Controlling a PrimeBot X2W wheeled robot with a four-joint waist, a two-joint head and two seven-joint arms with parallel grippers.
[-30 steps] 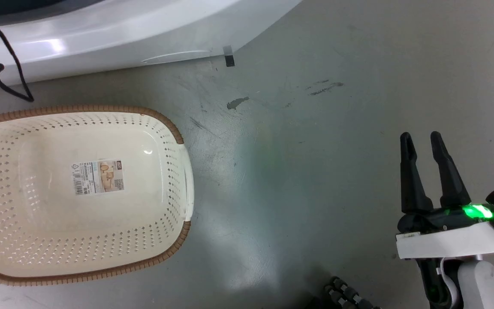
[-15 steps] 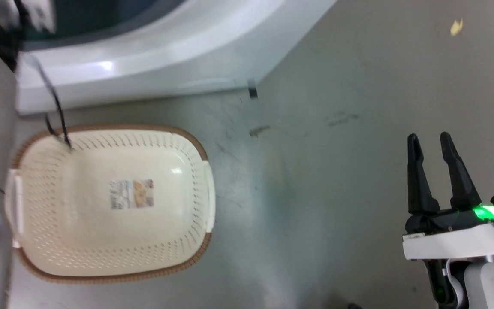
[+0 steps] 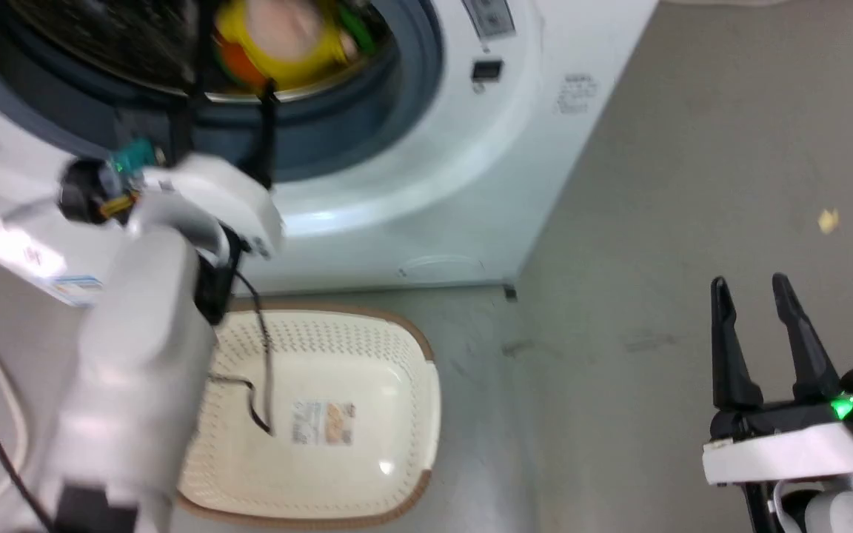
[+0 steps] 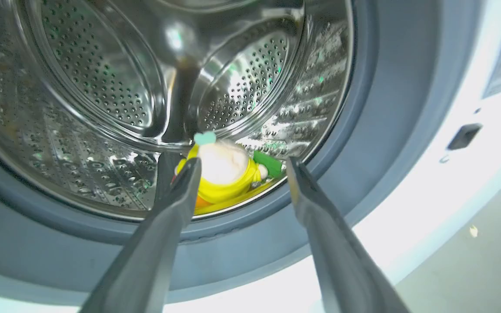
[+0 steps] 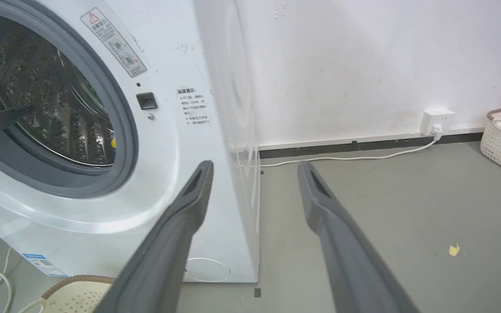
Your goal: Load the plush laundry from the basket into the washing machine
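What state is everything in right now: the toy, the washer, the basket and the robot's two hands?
plush toy, lying inside the drum near its front lip, not held.
washing machine, opening uncovered, drum in sight.
basket, upright on the floor, nothing in the part that shows.
left hand, open, at the washer's opening.
right hand, open, holding nothing.

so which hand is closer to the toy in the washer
Left. The left hand is open at the washer mouth, the toy just beyond it; the right hand hangs over the floor, off to the side.
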